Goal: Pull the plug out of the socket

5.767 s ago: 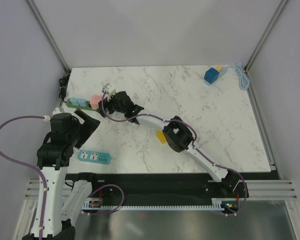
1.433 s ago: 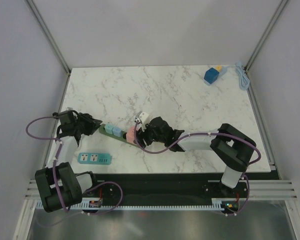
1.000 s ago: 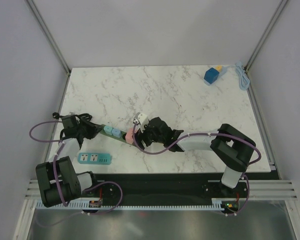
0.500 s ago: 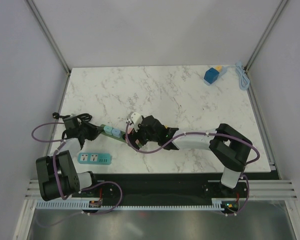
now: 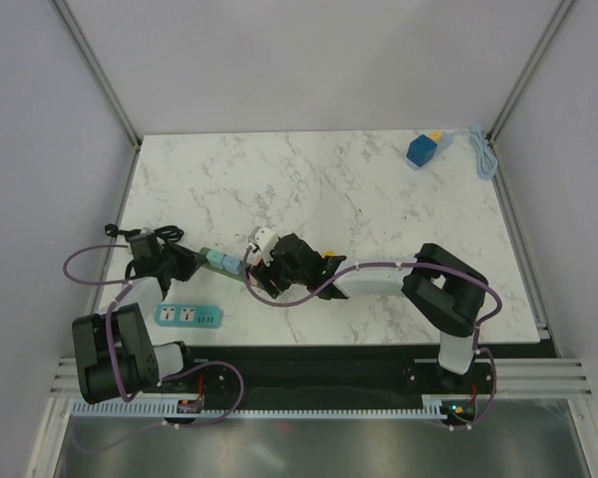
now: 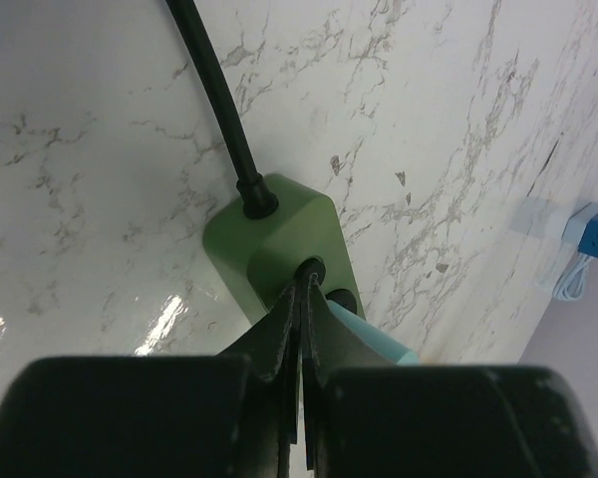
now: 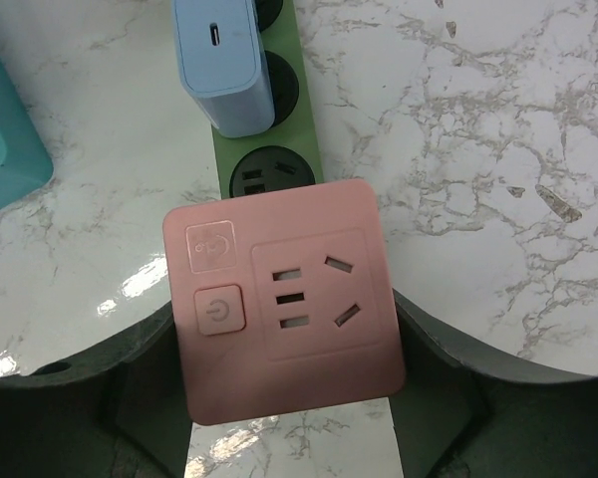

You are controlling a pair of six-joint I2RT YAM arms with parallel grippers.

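The green power strip (image 6: 279,229) lies at the table's left with its black cable (image 6: 214,90) running off the end. My left gripper (image 6: 304,289) is shut with nothing in it, its tips pressing on the strip's cable end (image 5: 208,256). A teal plug (image 7: 5,139) and a light blue plug (image 7: 224,70) sit in the strip, then comes an empty socket (image 7: 271,174). My right gripper (image 7: 284,329) is shut on the pink plug (image 7: 284,249), one finger (image 7: 130,378) against each side. I cannot tell whether the pink plug is seated in the strip.
A small teal power strip (image 5: 189,315) lies near the front edge, just below the left arm. A blue block (image 5: 424,149) and a coiled pale blue cable (image 5: 483,149) sit at the far right corner. The table's left edge is close to the left gripper (image 5: 184,261).
The right gripper has moved right and toward the front edge and closed around the pink plug, which it now covers from above. The left fingers have closed together on the strip's end.
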